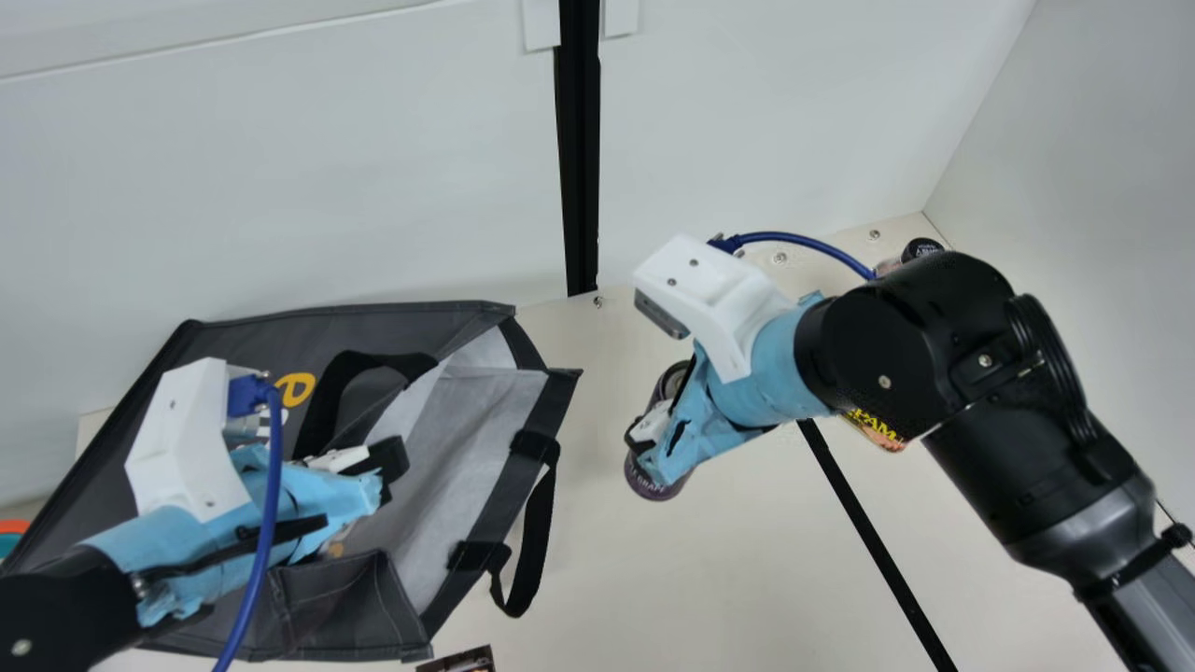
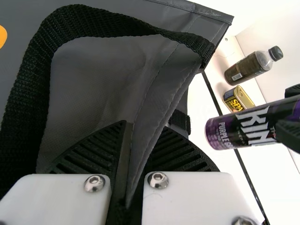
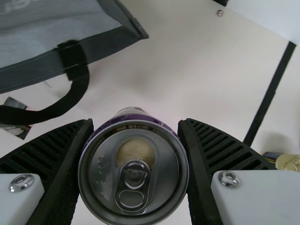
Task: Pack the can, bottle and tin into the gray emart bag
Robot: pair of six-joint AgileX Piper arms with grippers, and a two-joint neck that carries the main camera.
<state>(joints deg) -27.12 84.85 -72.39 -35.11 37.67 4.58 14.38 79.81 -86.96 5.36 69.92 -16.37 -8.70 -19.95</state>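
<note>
Left hand (image 2: 144,127) pinches the gray emart bag (image 2: 108,70), likely to hold it open; beside it, the right hand (image 3: 136,123) grips the can (image 3: 133,187), presumably for packing

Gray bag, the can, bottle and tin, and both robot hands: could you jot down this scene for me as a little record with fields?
Bag: on the table, mouth open, pale lining showing
Left gripper: pinching the bag's fabric edge
Right gripper: gripping the can
Can: purple, between the fingers, outside the bag
Bottle: dark contents, black cap, on the table
Tin: on the table near the bottle
Packed: none of the three
</note>
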